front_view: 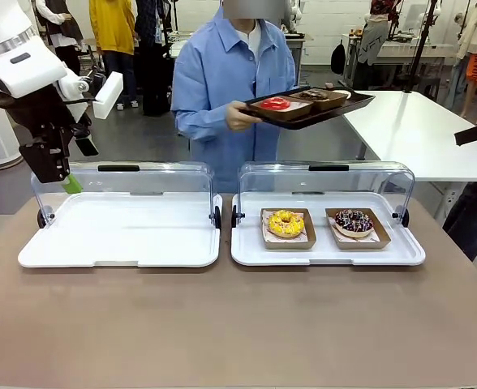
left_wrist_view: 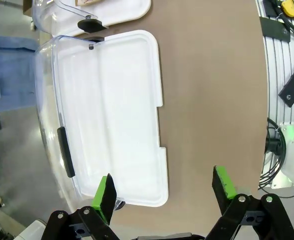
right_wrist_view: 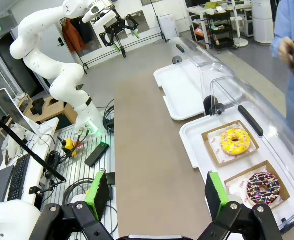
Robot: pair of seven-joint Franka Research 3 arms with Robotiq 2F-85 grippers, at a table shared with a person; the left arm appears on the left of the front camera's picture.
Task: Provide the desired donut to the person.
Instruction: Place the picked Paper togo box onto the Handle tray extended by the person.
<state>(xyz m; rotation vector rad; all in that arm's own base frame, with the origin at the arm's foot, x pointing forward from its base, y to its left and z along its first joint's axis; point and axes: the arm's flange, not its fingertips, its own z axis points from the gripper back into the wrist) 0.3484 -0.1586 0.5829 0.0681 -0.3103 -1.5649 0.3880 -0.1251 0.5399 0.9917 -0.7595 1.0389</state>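
Across the table stands the person (front_view: 230, 73) in a light-blue shirt, holding a black tray (front_view: 303, 121) with a red donut (front_view: 275, 103) and a dark donut (front_view: 313, 95) in brown boxes. On the right white tray (front_view: 247, 243) sit a yellow donut (front_view: 285, 222) (right_wrist_view: 235, 141) and a chocolate sprinkled donut (front_view: 353, 220) (right_wrist_view: 262, 187), each in a paper box. My left gripper (front_view: 76, 166) (left_wrist_view: 164, 187) hangs open above the far left corner of the empty left tray (left_wrist_view: 117, 110). My right gripper (right_wrist_view: 157, 192) is open, high over the table's right side, holding nothing.
Both white trays have clear lids (front_view: 326, 182) standing open at the back. A white table (front_view: 417, 130) stands behind on the right. Bare brown tabletop (front_view: 238, 324) stretches in front of the trays. A bystander in yellow (front_view: 113, 32) is far back.
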